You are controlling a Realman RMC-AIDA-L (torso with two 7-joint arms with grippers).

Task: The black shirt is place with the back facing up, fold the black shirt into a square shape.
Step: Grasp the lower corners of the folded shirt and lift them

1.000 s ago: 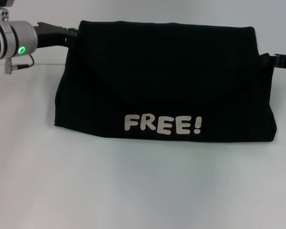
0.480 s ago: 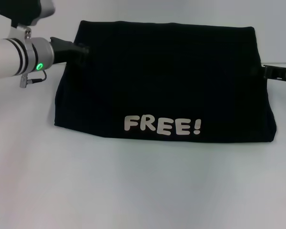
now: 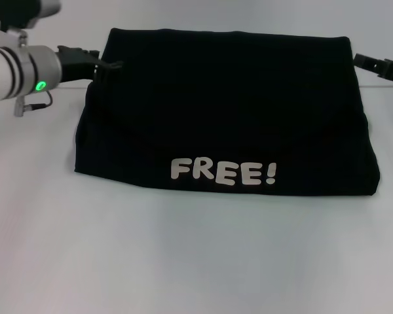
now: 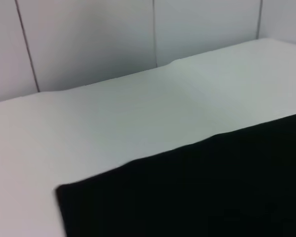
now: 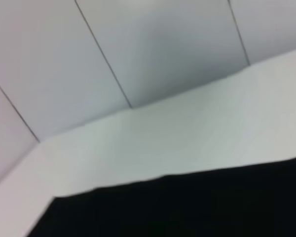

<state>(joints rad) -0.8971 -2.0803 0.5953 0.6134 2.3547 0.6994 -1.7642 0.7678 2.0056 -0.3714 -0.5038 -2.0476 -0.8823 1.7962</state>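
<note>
Our large black soft-fabric T-shirt (image 3: 226,111), folded with white lettering showing, lies mid white table (image 3: 196,261). Left gripper (image 3: 108,64) hovers above its far-left corner, right gripper (image 3: 380,67) hovers far-right; closure unclear. Limp, light cloth: we'd pinch corners.

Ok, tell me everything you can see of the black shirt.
The black shirt is plain, soft-looking dark fabric, folded into a wide trapezoid lying flat on the white table. White rounded "FREE!" lettering sits near its front edge. The left end effector is at its far left corner, the right end effector beside its far right corner.
</note>
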